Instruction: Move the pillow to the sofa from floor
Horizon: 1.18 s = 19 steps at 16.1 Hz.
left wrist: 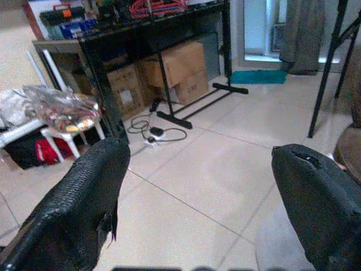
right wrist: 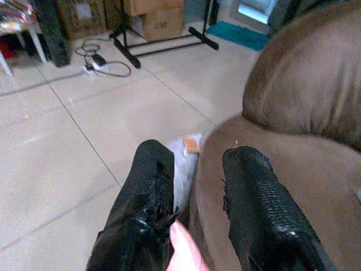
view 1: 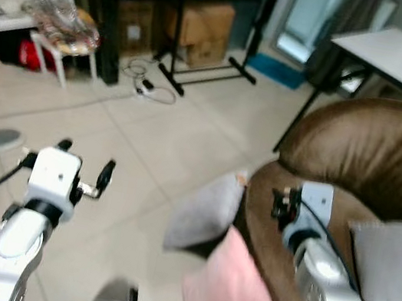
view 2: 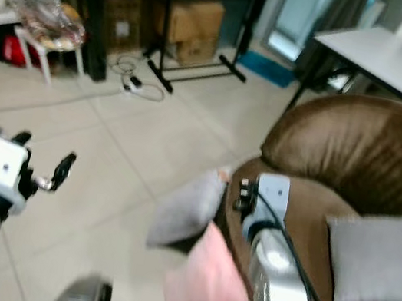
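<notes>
A grey pillow leans on the tiled floor against the brown sofa's front edge, with a pink pillow beside it. Another grey cushion lies on the sofa seat. The right gripper hovers over the sofa's edge, fingers apart, empty. The left gripper is raised over open floor away from the sofa, fingers wide apart.
</notes>
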### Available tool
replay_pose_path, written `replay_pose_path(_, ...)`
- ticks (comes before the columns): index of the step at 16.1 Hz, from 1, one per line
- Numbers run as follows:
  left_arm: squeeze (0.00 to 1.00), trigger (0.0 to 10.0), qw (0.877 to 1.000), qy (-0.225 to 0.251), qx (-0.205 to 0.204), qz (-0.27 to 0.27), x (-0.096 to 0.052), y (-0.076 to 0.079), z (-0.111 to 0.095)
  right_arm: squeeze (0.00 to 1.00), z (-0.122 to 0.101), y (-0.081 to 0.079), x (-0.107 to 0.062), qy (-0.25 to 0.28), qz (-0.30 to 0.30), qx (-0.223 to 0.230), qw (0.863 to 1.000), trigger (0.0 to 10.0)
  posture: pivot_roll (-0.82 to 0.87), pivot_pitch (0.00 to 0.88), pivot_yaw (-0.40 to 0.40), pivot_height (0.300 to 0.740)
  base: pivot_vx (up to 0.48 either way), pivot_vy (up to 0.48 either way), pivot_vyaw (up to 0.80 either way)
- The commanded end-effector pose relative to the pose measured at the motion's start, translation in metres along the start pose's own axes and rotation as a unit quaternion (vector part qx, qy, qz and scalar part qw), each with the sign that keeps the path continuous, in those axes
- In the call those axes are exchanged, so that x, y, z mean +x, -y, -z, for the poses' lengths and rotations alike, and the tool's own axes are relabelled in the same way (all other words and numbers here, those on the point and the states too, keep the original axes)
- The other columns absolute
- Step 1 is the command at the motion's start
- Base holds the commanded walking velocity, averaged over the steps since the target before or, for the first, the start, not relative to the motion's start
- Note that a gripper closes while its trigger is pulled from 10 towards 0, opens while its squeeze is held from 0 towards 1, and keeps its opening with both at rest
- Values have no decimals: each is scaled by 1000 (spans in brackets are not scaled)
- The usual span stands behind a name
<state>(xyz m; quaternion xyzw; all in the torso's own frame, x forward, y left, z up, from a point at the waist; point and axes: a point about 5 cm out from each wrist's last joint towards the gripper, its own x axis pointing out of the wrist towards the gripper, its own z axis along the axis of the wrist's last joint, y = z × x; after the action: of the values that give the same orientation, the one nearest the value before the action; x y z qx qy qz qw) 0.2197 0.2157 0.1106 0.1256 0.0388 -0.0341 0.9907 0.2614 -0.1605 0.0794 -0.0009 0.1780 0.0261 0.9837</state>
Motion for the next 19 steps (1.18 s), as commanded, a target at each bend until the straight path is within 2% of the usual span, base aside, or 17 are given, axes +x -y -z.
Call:
replay_pose_path(1,0,10000,1000,-1,0,-2,0,2,2,0,1,4,-1,1,8,9,1000,10000,58,0,-65,610,0,0,0)
replay_pose_path(5,0,10000,1000,4,8,-1,-1,7,6,0,1,3,1,-5,0,5,1000,10000,58,0,-78,566,0,0,0)
replay_pose_path(9,0,10000,1000,15,4,0,0,8,5,0,-1,-3,2,1,-15,6,1000,10000,50,0,-56,566,0,0,0)
replay_pose_path(16,0,10000,1000,27,9,14,4,5,3,0,9,-8,-4,-19,-15,9,1000,10000,23,0,0,566,0,0,0)
replay_pose_path(19,0,10000,999,33,-5,25,8,6,2,0,9,-8,-5,-16,-12,9,1000,10000,20,0,2,566,92,0,0)
